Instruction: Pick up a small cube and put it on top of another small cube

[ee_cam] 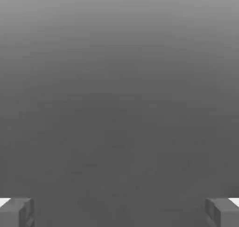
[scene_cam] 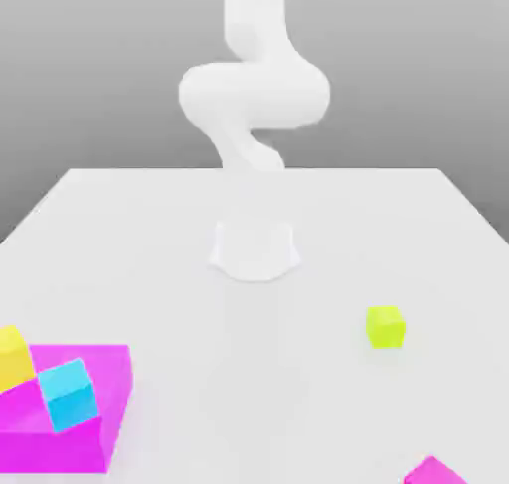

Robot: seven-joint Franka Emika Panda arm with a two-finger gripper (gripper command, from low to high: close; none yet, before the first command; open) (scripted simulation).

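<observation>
**Arm raised at the back, cubes scattered along the near worktop**

Exterior view: the white arm point(scene_cam: 254, 94) rises from its round base point(scene_cam: 254, 248) at the middle of the white worktop point(scene_cam: 298, 204) and curls upward, its upper part running out past the top edge of the picture. A small yellow-green cube point(scene_cam: 385, 327) sits alone on the worktop toward the exterior view's right, well apart from everything else and nearer the camera than the base. At the exterior view's lower left lies a large magenta block point(scene_cam: 60, 427). A small cyan cube point(scene_cam: 70, 394) rests on top of it, turned at an angle to the block's edges. Just beside the cyan cube, at the picture's left border, is a yellow cube point(scene_cam: 13, 355), partly cut off; whether it stands on the magenta block or behind it cannot be told. Another magenta piece point(scene_cam: 434, 470) pokes in at the bottom edge toward the exterior view's right, only its top corner visible.

Hand view: the camera faces a plain grey backdrop shading from light to dark. The jaws are spread wide, with one grey fingertip point(ee_cam: 16, 212) in each lower corner and nothing between them. The gripper point(ee_cam: 119, 213) holds nothing.
</observation>
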